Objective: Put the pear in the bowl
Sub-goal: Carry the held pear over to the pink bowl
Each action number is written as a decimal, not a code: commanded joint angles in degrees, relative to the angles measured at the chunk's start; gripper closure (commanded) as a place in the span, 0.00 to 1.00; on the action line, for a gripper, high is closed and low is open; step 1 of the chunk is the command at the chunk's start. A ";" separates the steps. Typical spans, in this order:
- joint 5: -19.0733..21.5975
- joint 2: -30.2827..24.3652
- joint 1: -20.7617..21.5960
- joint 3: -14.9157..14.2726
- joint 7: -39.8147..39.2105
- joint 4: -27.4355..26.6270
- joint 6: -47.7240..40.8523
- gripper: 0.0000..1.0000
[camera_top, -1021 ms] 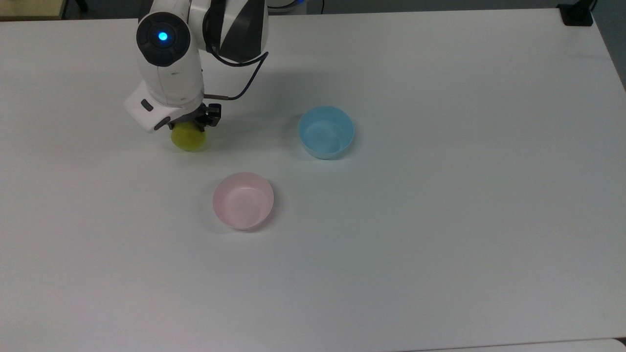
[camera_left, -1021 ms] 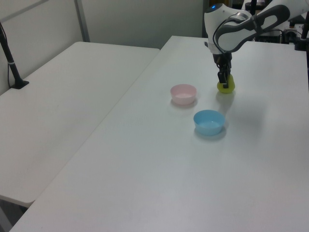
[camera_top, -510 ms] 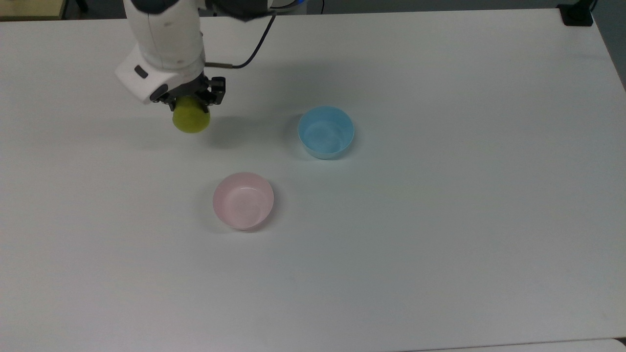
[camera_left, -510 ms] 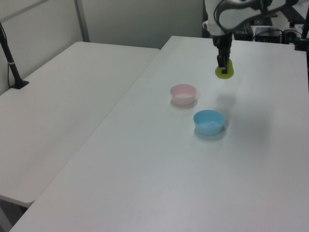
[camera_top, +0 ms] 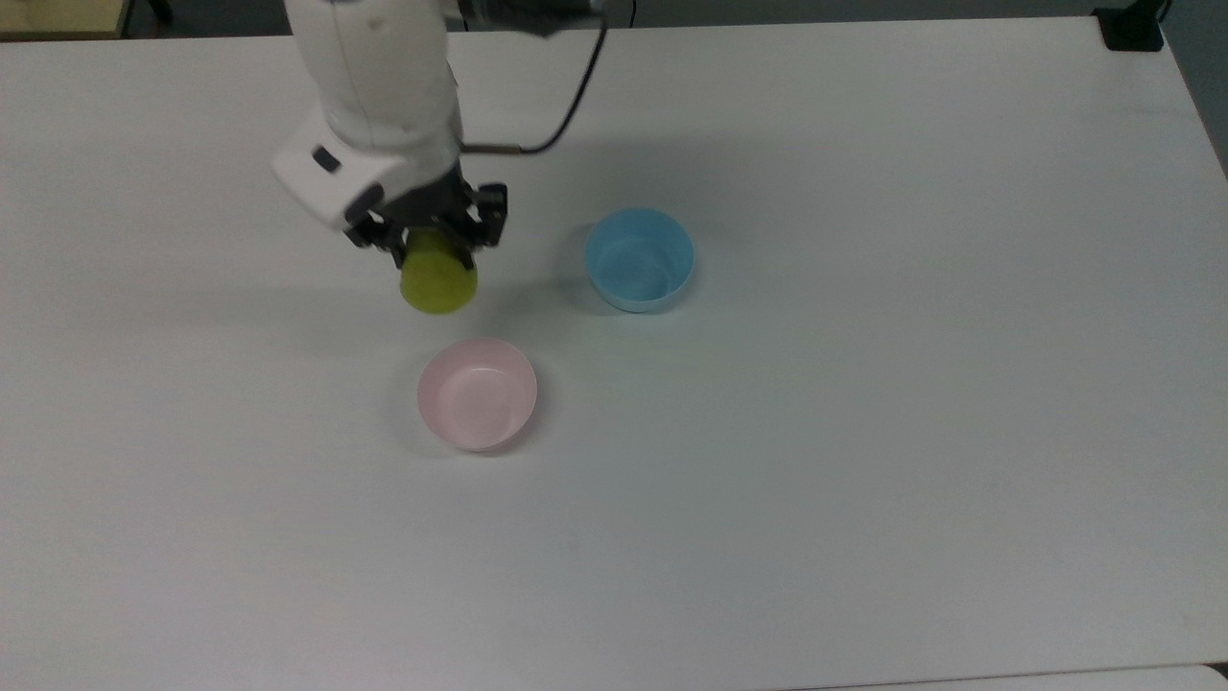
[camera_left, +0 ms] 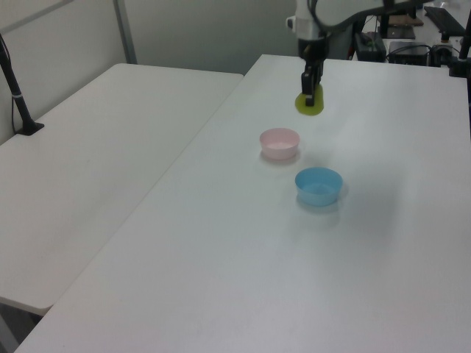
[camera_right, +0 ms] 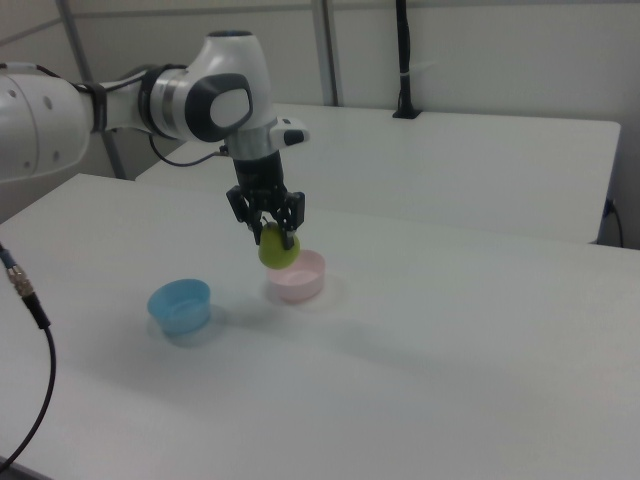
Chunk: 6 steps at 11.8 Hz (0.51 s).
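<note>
Above the white tabletop (camera_top: 863, 432) in the top view, the pincer (camera_top: 429, 240) clenched the small yellow-green pear (camera_top: 438, 278), aloft, short of the pale pink round plastic bowl (camera_top: 477, 393); a light blue bowl (camera_top: 640, 259) stood apart. From the left view, the pear (camera_left: 309, 103) hung beyond the pink bowl (camera_left: 280, 143). From the right view, the pear (camera_right: 277, 250) overlapped the pink bowl's (camera_right: 300, 280) rim.

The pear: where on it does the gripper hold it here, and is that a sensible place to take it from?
The gripper comes from above, closed on the narrow top of the pear, whose wide base hangs free over the table. That looks sensible: the top is the slimmest part, and the base stays clear for lowering into the pink bowl.
</note>
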 commanded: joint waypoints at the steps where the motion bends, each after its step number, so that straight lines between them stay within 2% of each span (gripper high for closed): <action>1: 1.26 8.89 3.06 -1.67 5.98 5.97 4.83 0.84; 5: 1.17 12.24 3.33 -1.59 9.35 5.45 11.10 0.82; 6: 1.17 13.20 3.33 -1.59 9.44 5.36 11.19 0.75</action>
